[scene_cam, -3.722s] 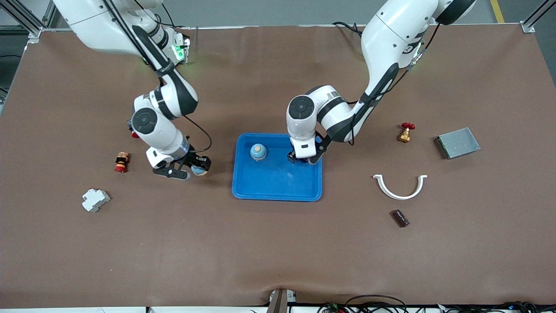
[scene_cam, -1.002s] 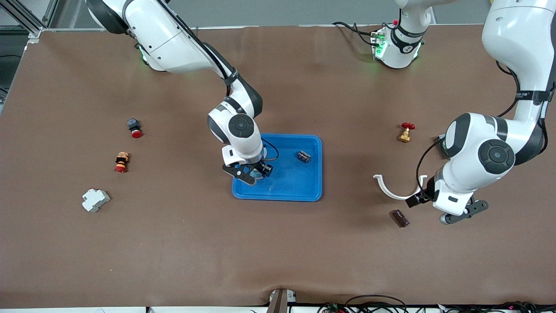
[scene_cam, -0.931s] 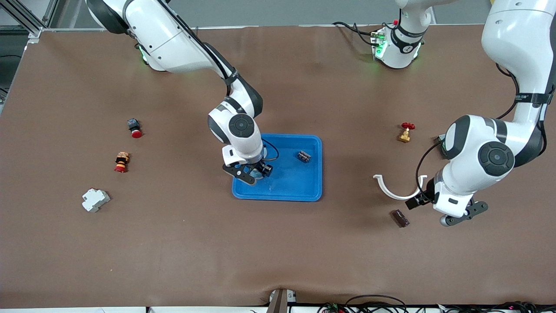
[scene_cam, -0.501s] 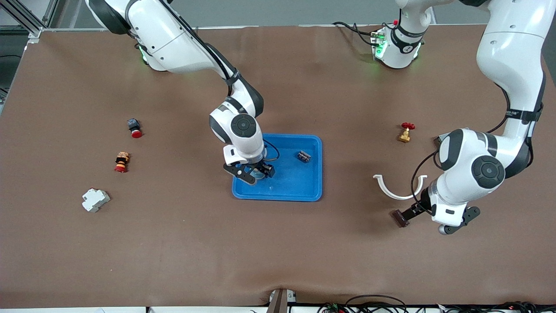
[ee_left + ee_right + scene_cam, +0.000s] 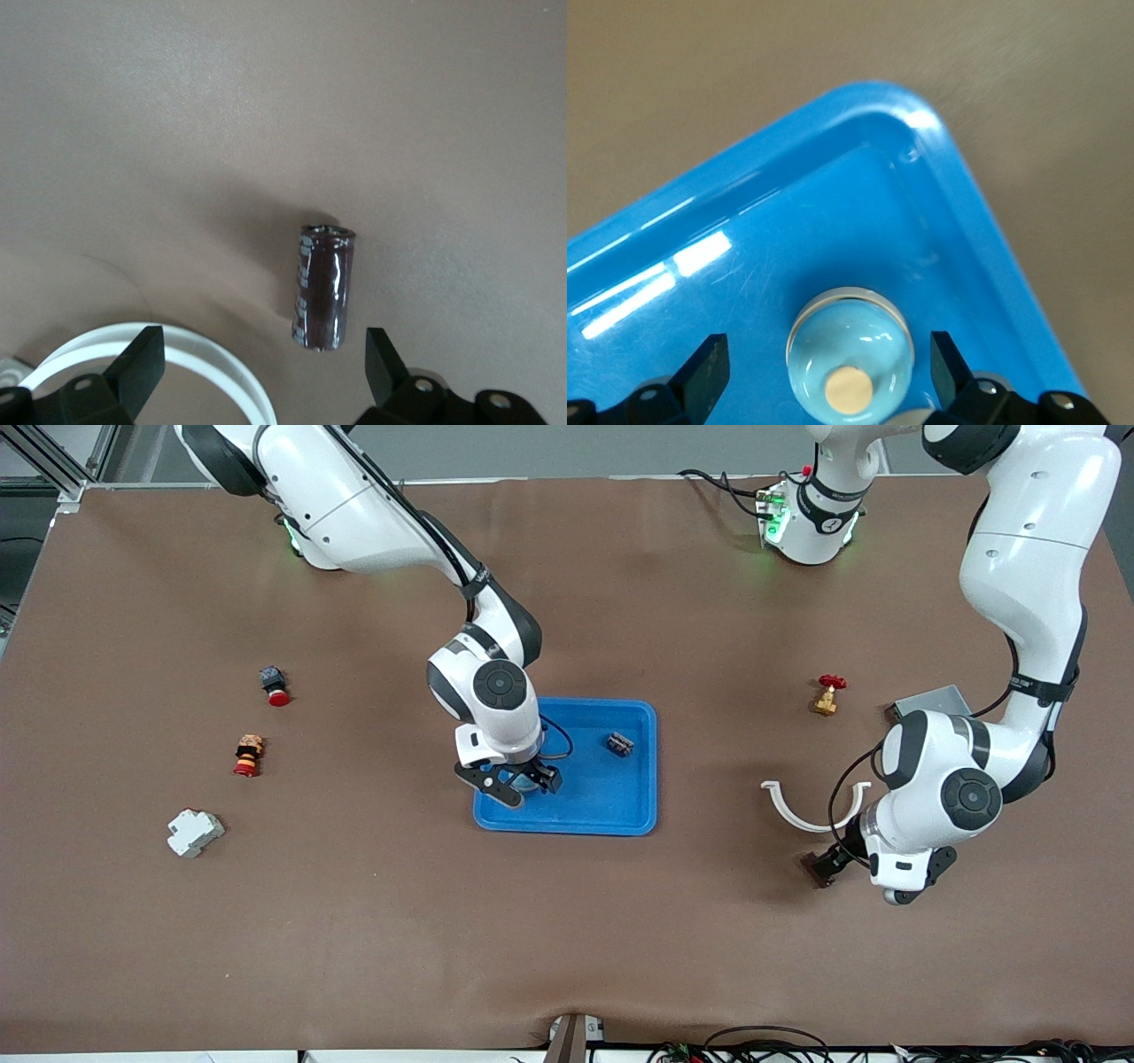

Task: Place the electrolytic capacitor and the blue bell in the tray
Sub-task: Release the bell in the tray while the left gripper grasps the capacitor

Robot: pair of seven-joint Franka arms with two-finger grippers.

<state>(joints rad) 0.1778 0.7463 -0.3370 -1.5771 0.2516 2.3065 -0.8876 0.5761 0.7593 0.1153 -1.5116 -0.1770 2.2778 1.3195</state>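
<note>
A: Where is the right gripper?

B: Low over the blue tray, above the corner toward the right arm's end and the front camera. Its 2 fingers stand wide apart, and the blue bell sits on the tray floor between them, touched by neither.

A: Anything else in the tray?

B: A second blue bell, mostly hidden under the right gripper, and 1 small dark component, well apart from the right gripper, toward the left arm's end of the tray.

A: And the left gripper?

B: Down near the table, jaws spread wide and empty. The electrolytic capacitor, a dark brown cylinder lying on its side on the brown mat, sits just ahead of the gap between its fingertips. The white curved clip lies just beside that gripper.

A: What else lies around?

B: A brass valve with a red handle and a grey metal box near the left arm. A white DIN-rail part and 2 red push-buttons lie well away from the right gripper.
</note>
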